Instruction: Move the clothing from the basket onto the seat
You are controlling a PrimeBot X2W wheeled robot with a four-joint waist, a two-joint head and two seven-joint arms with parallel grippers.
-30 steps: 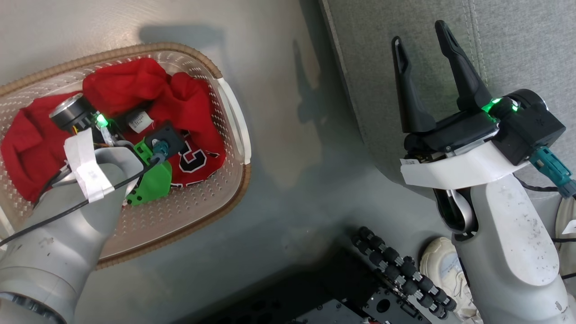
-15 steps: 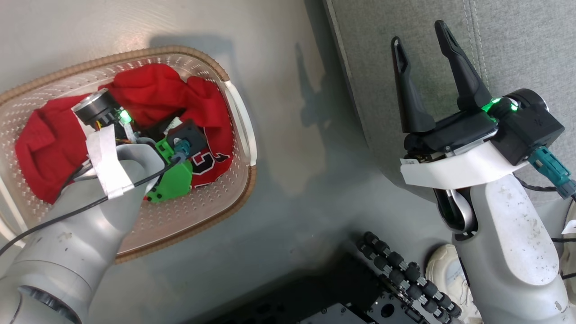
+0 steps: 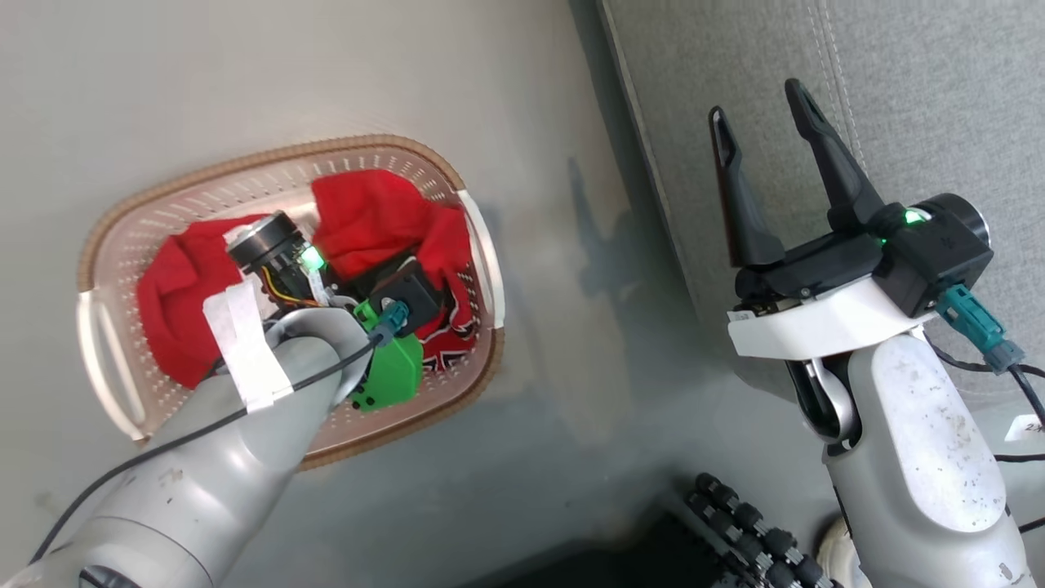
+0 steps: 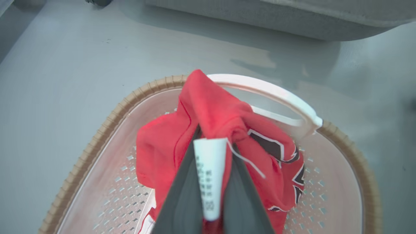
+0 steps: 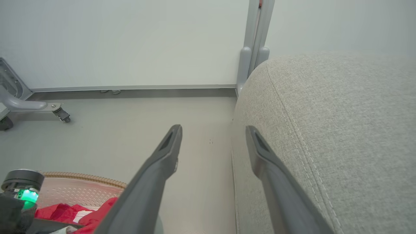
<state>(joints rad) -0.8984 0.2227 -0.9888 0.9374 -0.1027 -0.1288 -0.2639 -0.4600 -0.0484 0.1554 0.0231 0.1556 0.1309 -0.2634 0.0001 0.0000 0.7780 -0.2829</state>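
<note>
The clothing (image 4: 211, 104), a red jersey with black-and-white numerals, is bunched into a peak inside the basket (image 4: 107, 120). My left gripper (image 4: 214, 139) is shut on that peak, with the white tag (image 4: 209, 175) sticking out between its fingers. In the head view the left wrist (image 3: 326, 310) reaches down into the basket (image 3: 269, 159) and hides the fingers; red clothing (image 3: 367, 212) lies on both sides of it. My right gripper (image 3: 757, 102) stands open and empty over the edge of the light-grey seat (image 3: 898, 82), fingers apart (image 5: 213, 129) beside the seat (image 5: 325, 130).
The basket sits on a grey floor left of the seat, with a strip of bare floor between them. A metal frame on a caster (image 5: 61, 115) and an upright post (image 5: 256, 32) stand by the far wall. My base's black rollers (image 3: 751, 531) lie at the lower right.
My left gripper has closed on the jersey, and the fabric has gathered up under it. The head view has shifted, so the basket sits further right and looks smaller. The right gripper stays open.
</note>
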